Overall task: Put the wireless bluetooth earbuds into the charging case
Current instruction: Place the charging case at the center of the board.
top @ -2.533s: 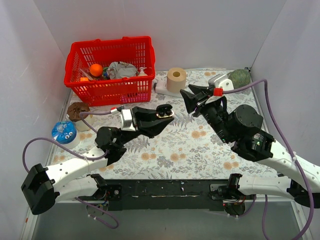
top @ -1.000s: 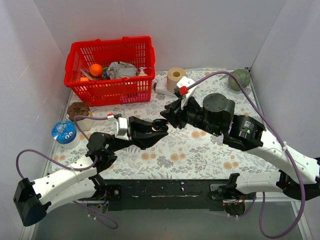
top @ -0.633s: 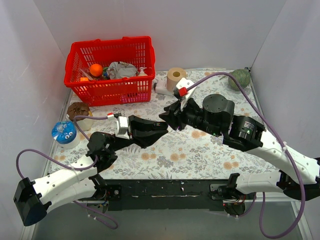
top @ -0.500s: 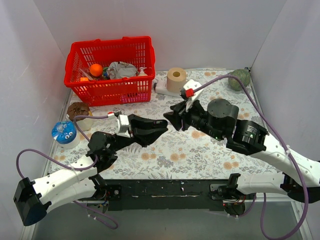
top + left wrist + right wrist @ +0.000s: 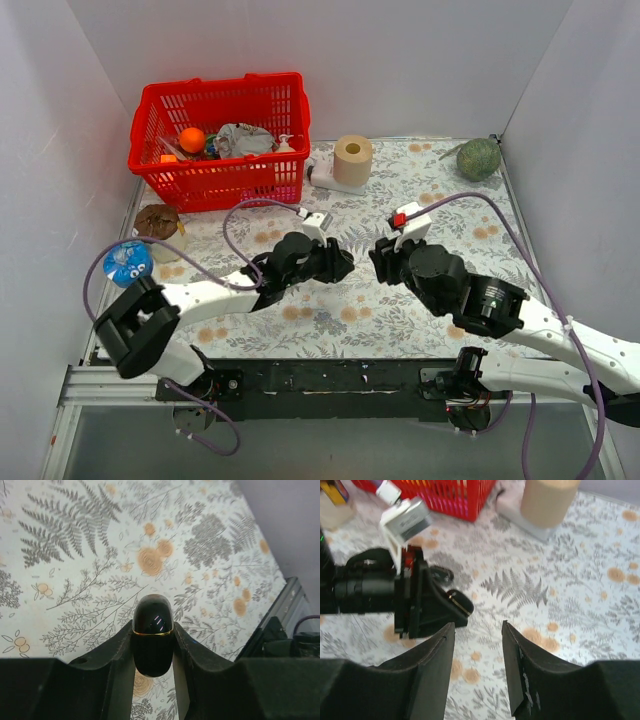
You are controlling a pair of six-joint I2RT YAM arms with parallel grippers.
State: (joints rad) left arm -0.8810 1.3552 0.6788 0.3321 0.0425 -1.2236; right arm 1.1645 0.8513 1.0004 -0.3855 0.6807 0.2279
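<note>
My left gripper (image 5: 338,262) is shut on a small black charging case with a gold seam (image 5: 152,632). The case's lid is closed and it sits between the fingers just above the floral cloth. The same case shows in the right wrist view (image 5: 459,602). My right gripper (image 5: 379,253) is open and empty (image 5: 478,630), a short way right of the case and facing it. No earbuds are in view.
A red basket (image 5: 215,105) of odds and ends stands at the back left. A paper roll (image 5: 352,158) on a white base is at the back middle, and a green ball (image 5: 479,158) at the back right. A brown lump (image 5: 157,220) and a blue-lidded cup (image 5: 128,260) sit at the left edge.
The left arm has stretched out low over the cloth, carrying the case down. The right gripper has drawn back from the case and dropped lower, jaws apart.
</note>
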